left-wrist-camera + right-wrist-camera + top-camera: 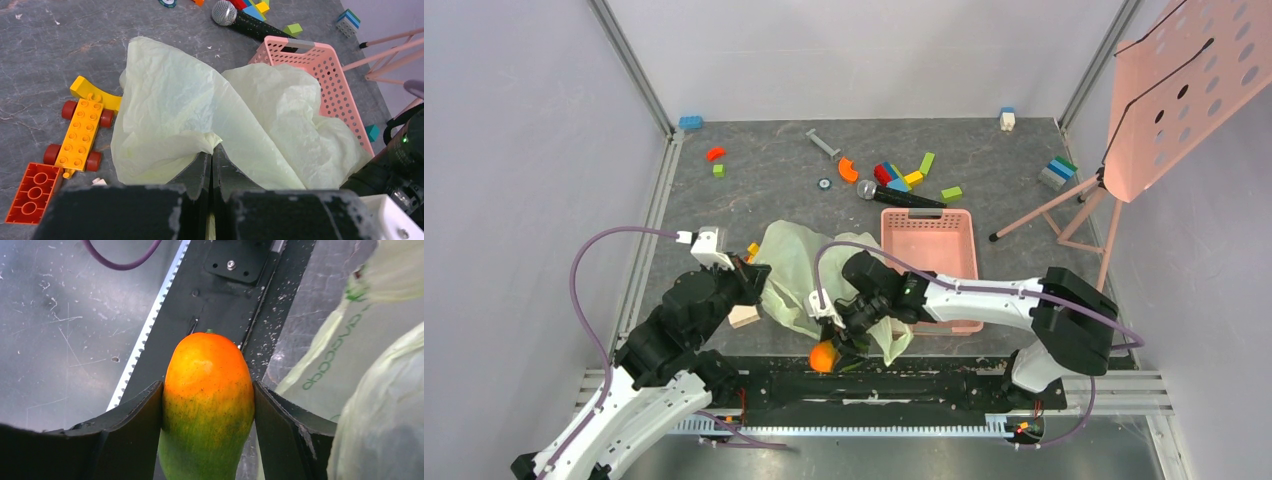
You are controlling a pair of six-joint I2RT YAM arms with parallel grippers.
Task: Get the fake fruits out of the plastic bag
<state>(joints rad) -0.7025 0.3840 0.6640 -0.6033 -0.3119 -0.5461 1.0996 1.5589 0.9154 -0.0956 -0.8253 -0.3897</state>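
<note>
Item 1: orange-red-green plastic mango (824, 355), clamped between my right gripper's (207, 387) half-spread jaws, at 6 o'clock of the pale green crinkly plastic bag (799, 265). Bag's green lettering: unreadable. Left gripper (212, 155), fully closed, pinches its film. Pink perforated basket (927, 213): bag's 3 o'clock.

My right gripper (838, 336) around the mango (824, 357) at the plastic bag (796, 262)'s near edge, my left gripper (752, 274) on its left edge.

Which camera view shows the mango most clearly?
The right wrist view: the mango fills the middle, clamped in the right gripper. The top view shows it only as a small orange spot. The left wrist view does not show it.
</note>
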